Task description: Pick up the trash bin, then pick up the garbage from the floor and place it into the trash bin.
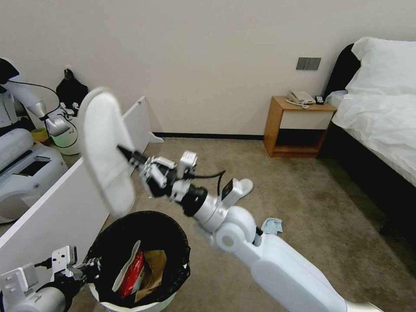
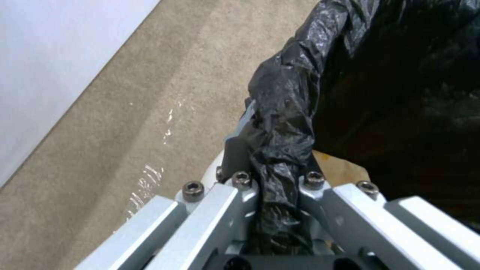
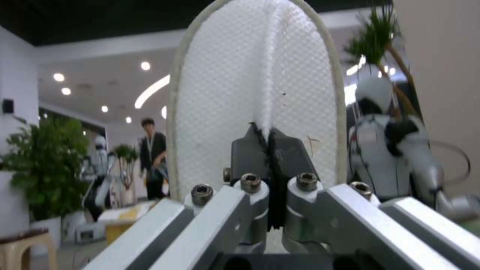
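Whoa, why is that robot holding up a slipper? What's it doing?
It is tidying up. Its right gripper is shut on a flat white slipper, held in the air just above the round white trash bin with a black liner bag. Its left gripper pinches the bin's rim. A red snack packet and a crumpled brown paper bag already lie inside. Another white slipper and a light-blue mask lie on the carpet.

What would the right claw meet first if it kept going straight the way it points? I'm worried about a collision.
I can't tell: depth is unclear, so it might meet or pass over the white partition board beyond the slipper that the right claw holds above the trash bin.
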